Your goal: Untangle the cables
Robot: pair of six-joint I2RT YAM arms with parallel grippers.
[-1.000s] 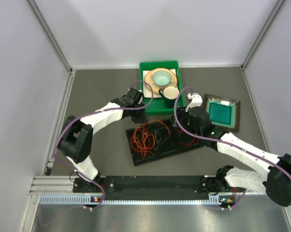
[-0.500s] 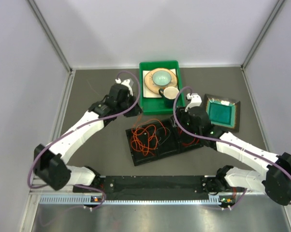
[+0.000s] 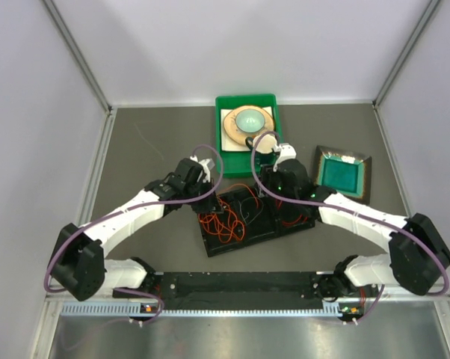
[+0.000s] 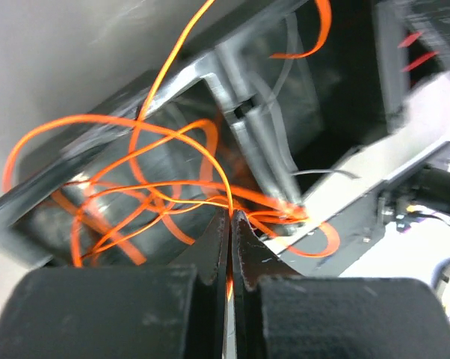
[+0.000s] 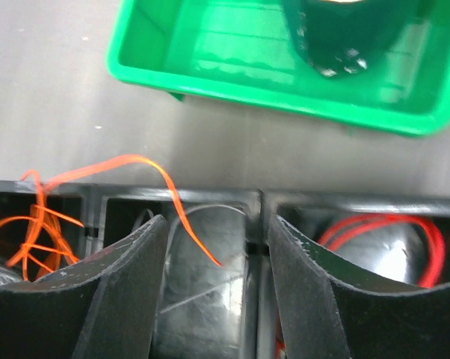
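A black compartment tray [image 3: 212,247] lies mid-table. The orange cable [image 3: 221,222] is a loose tangle in its left compartment, and the red cable [image 3: 290,218] lies in its right one. My left gripper [image 3: 209,202] is at the tray's far left corner. In the left wrist view it [image 4: 231,217] is shut on a strand of the orange cable [image 4: 135,187]. A pale grey cable [image 4: 282,146] lies further back. My right gripper [image 5: 217,239] is open over the middle compartment. An end of the orange cable [image 5: 176,203] hangs between its fingers, untouched, and the red cable [image 5: 389,224] lies to the right.
A green bin [image 3: 223,101] behind the tray holds a plate with a bowl [image 3: 247,120] and a cup [image 3: 265,144]. Its near wall [image 5: 285,93] is close ahead of my right gripper. A teal square dish [image 3: 343,173] sits at the right.
My left gripper stayed near the tray's far left corner. My right gripper moved left over the middle compartment. The orange tangle shifted.
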